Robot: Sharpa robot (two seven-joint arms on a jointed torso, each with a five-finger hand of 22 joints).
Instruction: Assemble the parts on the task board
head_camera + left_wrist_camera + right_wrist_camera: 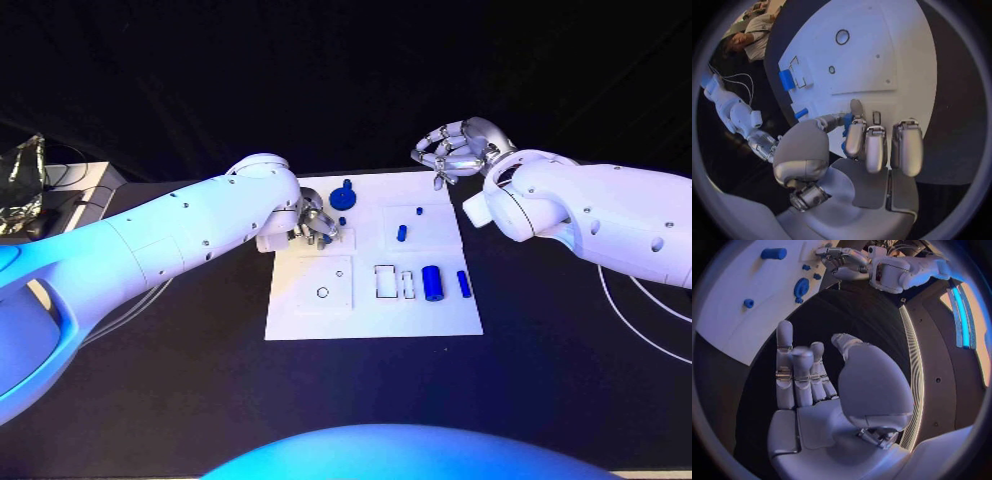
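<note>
The white task board (368, 315) lies in the middle of the black table. On it are a blue round disc (343, 197), two small blue pegs (402, 232), a thick blue cylinder (431, 283) and a thin blue bar (464, 283). My left hand (310, 222) is low over the board's far left part. In the left wrist view, that left hand (870, 150) has its fingers curled and pinches a small blue part (846, 125) between thumb and finger. My right hand (459, 148) hovers beyond the board's far right corner. In its own view the right hand (817, 385) holds nothing.
The board has a round hole (322, 292) and a rectangular recess (385, 281) near its front. A grey box with cables (29, 190) stands at the table's far left. A white cable (635, 315) runs along the right side.
</note>
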